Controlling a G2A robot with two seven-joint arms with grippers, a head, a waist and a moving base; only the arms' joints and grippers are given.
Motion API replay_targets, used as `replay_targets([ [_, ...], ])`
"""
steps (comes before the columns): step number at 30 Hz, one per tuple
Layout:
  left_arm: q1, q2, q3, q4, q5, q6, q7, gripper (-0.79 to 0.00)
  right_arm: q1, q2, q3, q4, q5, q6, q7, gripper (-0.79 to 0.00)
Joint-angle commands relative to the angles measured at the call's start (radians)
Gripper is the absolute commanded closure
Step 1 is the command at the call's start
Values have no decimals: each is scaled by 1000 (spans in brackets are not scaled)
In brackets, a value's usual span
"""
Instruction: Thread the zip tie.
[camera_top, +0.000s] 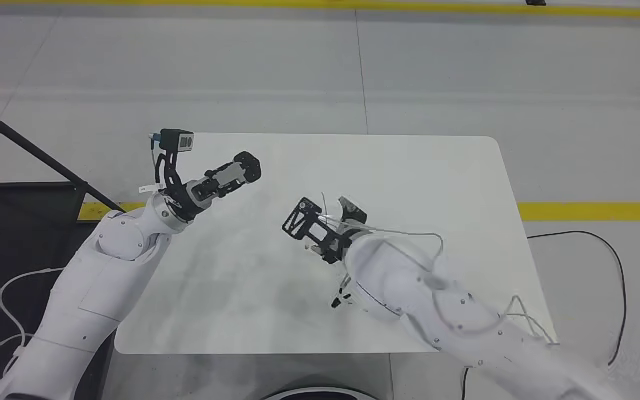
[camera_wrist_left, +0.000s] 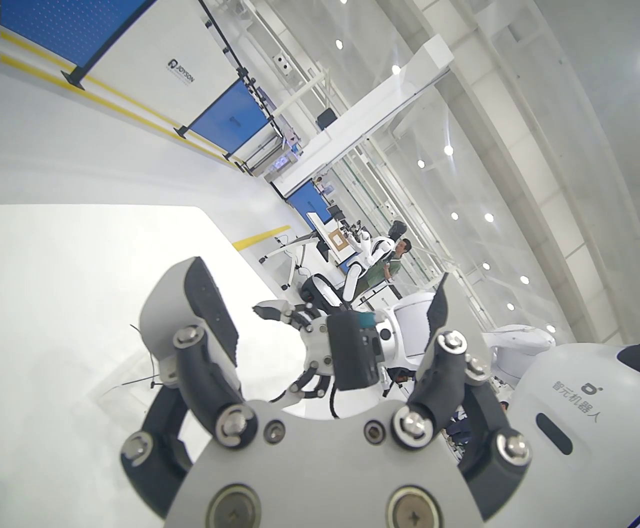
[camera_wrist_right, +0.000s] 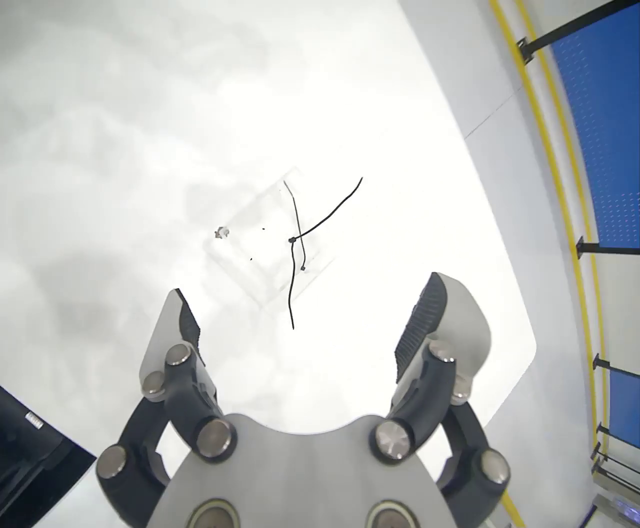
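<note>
Two thin black zip ties (camera_wrist_right: 295, 235) lie crossed on a clear flat plate (camera_wrist_right: 240, 265) on the white table (camera_top: 430, 170). A small head sits where they cross; I cannot tell whether one passes through it. My right gripper (camera_wrist_right: 307, 287) hangs open above them, a little back from the nearer tail, holding nothing. In the top view the right gripper (camera_top: 325, 212) is at the table's middle. My left gripper (camera_wrist_left: 320, 272) is open and empty, raised over the table's left part (camera_top: 252, 165) and pointing toward the right gripper (camera_wrist_left: 280, 312). The zip ties (camera_wrist_left: 145, 362) show faintly past its finger.
A small grey scrap (camera_wrist_right: 221, 232) lies on the clear plate near the ties. The table's far right corner (camera_wrist_right: 525, 350) is well away from the right gripper. Black equipment (camera_top: 40, 220) stands beside the table's left edge.
</note>
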Motion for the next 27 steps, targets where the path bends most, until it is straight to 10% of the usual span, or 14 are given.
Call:
replay_targets([
  [1,0,0,0,0,0,0,0,-785,-140,44,108,-92,-53,-21,-120,-785],
  [11,0,0,0,0,0,0,0,-785,-557,148,532,-295,-33,-218,-464,-785],
  [27,0,0,0,0,0,0,0,-784,-556,148,532,-295,-33,-218,-464,-784],
])
